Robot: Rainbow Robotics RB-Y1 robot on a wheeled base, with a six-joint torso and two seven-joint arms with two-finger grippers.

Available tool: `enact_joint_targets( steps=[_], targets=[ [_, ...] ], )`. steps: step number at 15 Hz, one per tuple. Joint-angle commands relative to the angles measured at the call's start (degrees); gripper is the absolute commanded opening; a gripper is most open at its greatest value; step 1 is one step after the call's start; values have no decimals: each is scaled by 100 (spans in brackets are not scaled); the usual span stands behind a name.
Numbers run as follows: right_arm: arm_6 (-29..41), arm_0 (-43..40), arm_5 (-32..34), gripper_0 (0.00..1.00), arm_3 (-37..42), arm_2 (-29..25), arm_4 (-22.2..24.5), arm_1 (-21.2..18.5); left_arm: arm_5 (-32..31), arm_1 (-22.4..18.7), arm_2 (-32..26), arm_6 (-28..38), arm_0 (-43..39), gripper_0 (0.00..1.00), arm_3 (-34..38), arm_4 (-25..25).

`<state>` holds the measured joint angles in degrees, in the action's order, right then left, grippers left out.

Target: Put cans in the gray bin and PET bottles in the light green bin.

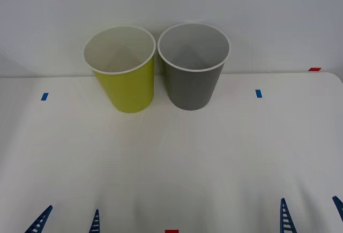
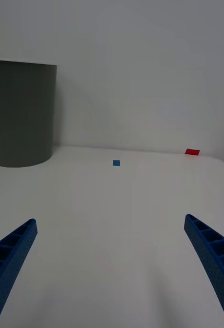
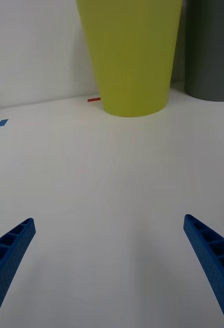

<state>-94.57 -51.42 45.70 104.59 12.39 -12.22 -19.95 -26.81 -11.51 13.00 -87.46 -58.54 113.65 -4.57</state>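
Green bin (image 1: 124, 77) and gray bin (image 1: 193, 72) upright, side by side on table (image 1: 171, 163). Left claw (image 1: 67, 221) and right claw (image 1: 312, 214) released, holding nothing, at near edge; sorting apparently complete or unstarted.

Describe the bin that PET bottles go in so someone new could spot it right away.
Look to the far edge of the white table, against the wall, where two tall tapered bins stand side by side. The light green bin is on the robot's left. Its yellow-green wall sets it apart from the gray bin, same shape.
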Motion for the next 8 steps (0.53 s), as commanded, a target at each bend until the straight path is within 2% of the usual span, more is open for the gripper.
enact_joint_targets(
  steps=[1, 8],
  targets=[
    [0, 0, 0, 100, 0, 0, 0, 0, 0, 0, 0, 1, 0, 100, 0, 0],
    [0, 0, 0, 100, 0, 0, 0, 0, 0, 0, 0, 1, 0, 100, 0, 0]
  ],
)
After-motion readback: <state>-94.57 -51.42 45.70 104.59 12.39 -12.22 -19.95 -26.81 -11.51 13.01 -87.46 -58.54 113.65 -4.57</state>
